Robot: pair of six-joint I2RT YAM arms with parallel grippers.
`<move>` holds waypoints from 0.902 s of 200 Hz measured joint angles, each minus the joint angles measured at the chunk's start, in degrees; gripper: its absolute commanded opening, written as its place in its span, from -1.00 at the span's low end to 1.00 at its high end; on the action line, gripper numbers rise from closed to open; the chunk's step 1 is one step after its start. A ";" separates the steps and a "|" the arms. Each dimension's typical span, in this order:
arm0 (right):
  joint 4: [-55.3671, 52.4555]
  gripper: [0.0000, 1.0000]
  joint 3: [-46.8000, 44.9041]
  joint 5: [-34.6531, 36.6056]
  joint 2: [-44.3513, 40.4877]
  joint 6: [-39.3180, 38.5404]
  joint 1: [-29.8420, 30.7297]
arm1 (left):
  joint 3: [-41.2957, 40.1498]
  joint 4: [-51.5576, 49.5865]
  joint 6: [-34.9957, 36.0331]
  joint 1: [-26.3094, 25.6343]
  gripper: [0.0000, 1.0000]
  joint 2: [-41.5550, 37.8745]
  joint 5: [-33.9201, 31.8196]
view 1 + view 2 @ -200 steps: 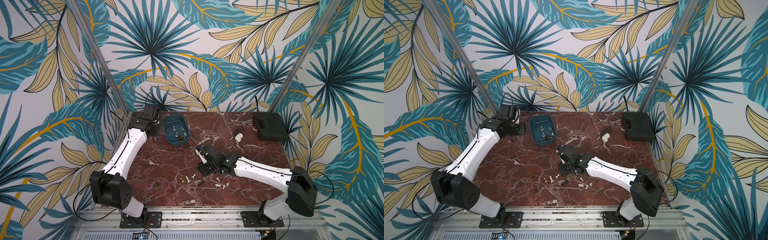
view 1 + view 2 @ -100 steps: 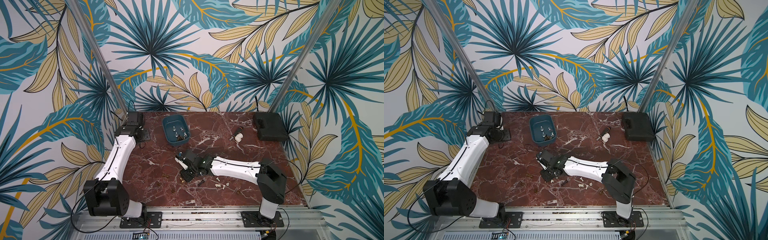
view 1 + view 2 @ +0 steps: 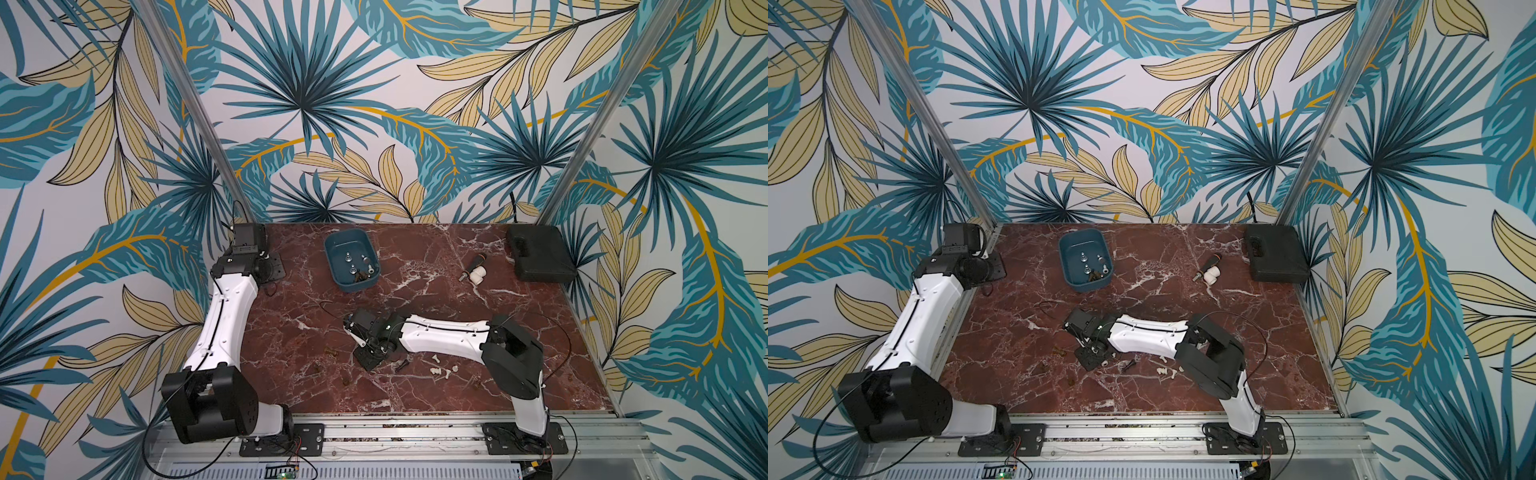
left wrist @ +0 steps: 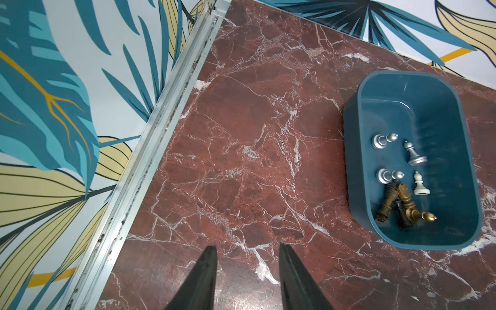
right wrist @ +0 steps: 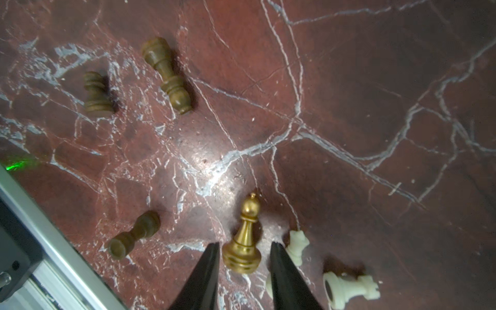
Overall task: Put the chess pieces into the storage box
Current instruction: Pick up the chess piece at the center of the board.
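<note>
One white piece (image 5: 298, 245) part-hidden behind right tool (image 5: 245, 244).

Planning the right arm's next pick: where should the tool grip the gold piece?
Grip the gold piece at its wide ringed base, coming in base-first as the right tool stands: its open fingers flank that base, the white piece part-hidden behind the right-hand one.
</note>
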 measured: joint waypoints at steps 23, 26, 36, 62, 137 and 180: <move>-1.07 -0.23 1.42 -0.33 1.86 0.22 0.00 | 0.00 0.07 0.00 0.04 -0.15 0.00 0.37; -1.18 -0.23 1.60 -0.37 2.10 0.22 0.00 | 0.00 0.07 0.00 0.04 -0.15 0.00 0.50; -1.60 -0.23 2.43 -0.39 2.84 0.24 0.00 | 0.00 0.11 0.00 0.07 -0.15 0.00 0.57; -2.84 -0.28 4.66 -0.39 5.18 0.22 0.00 | 0.00 0.17 0.00 0.11 -0.15 0.00 0.96; -6.38 -0.56 8.11 1.16 7.26 1.07 0.00 | 0.00 0.37 -0.04 0.39 -0.15 0.00 2.45; -8.31 -0.66 10.86 1.99 7.02 1.27 -0.31 | -0.24 0.68 -0.04 0.39 -0.15 -0.20 2.84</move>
